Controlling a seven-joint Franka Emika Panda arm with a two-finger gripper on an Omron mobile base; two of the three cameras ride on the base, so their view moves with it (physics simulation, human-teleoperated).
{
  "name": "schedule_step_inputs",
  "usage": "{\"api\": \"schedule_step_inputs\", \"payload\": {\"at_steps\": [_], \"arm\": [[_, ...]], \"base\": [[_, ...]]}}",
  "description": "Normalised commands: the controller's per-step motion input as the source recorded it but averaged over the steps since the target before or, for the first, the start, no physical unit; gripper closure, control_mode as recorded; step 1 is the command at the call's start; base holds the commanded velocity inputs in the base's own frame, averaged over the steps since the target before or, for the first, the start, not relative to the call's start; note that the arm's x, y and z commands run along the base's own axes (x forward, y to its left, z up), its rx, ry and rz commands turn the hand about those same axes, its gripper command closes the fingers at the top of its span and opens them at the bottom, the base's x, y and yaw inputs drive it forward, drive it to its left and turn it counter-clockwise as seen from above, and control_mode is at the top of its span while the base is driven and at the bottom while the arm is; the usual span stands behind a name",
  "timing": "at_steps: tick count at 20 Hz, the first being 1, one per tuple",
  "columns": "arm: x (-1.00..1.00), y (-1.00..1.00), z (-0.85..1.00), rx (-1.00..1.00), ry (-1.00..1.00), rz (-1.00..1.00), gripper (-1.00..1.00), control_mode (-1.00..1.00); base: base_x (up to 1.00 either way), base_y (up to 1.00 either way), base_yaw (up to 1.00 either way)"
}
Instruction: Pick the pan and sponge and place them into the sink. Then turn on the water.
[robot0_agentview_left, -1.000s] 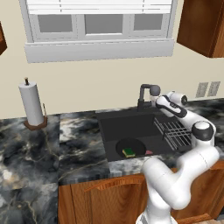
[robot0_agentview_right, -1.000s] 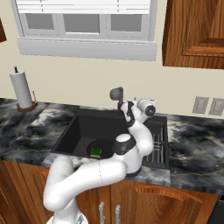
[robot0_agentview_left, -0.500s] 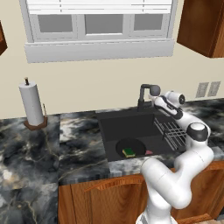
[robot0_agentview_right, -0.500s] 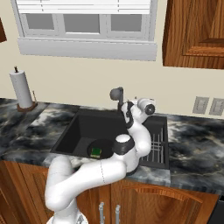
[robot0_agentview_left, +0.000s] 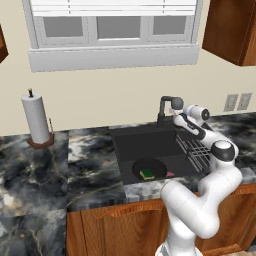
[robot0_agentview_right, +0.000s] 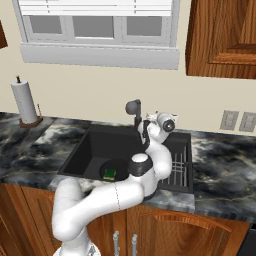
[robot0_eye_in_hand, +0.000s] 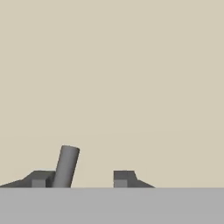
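Observation:
The matte black pan (robot0_agentview_left: 156, 166) lies flat in the dark grey sink (robot0_agentview_left: 145, 142), with the yellow and green sponge (robot0_agentview_left: 147, 174) resting on it. From the right base view, the pan (robot0_agentview_right: 119, 165) and sponge (robot0_agentview_right: 109, 174) sit at the front of the sink (robot0_agentview_right: 95, 150). My gripper (robot0_agentview_left: 176, 116) is up at the dark faucet (robot0_agentview_left: 165, 107), behind the basin. In the hand view the gripper (robot0_eye_in_hand: 81, 177) has its jaws apart, and a grey faucet lever (robot0_eye_in_hand: 66, 166) stands between them, close against the left tip. No water stream shows.
A ribbed black drying rack (robot0_agentview_left: 197, 150) lies to the right of the basin under my forearm. A paper towel roll (robot0_agentview_left: 36, 120) stands at the back left of the marble counter. Wall outlets (robot0_agentview_left: 237, 102) are at the right. A wooden cabinet (robot0_agentview_right: 220, 35) hangs overhead.
The fingers have drawn closer together around the faucet lever. The hand has edged slightly toward the faucet. Pan and sponge have not moved.

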Motion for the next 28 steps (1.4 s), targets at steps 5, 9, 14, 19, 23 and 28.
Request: {"api": "schedule_step_inputs", "payload": {"at_steps": [5,9,14,19,23,28], "arm": [[0.00,-0.59,-0.08,0.00,0.04,-0.06,1.00,-1.00],[0.00,-0.59,-0.08,0.00,0.05,-0.06,1.00,-1.00],[-0.02,-0.60,-0.08,0.01,0.06,-0.06,1.00,-1.00],[-0.26,-0.45,-0.17,0.01,0.05,-0.05,1.00,-1.00],[-0.55,-0.18,-0.37,-0.01,0.02,-0.03,1.00,-1.00],[-0.60,-0.14,-0.38,-0.01,0.00,-0.02,1.00,-1.00]], "base": [[0.00,0.00,0.00],[0.00,0.00,0.00],[0.00,0.00,0.00],[0.00,0.00,0.00],[0.00,0.00,0.00],[0.00,0.00,0.00]]}}
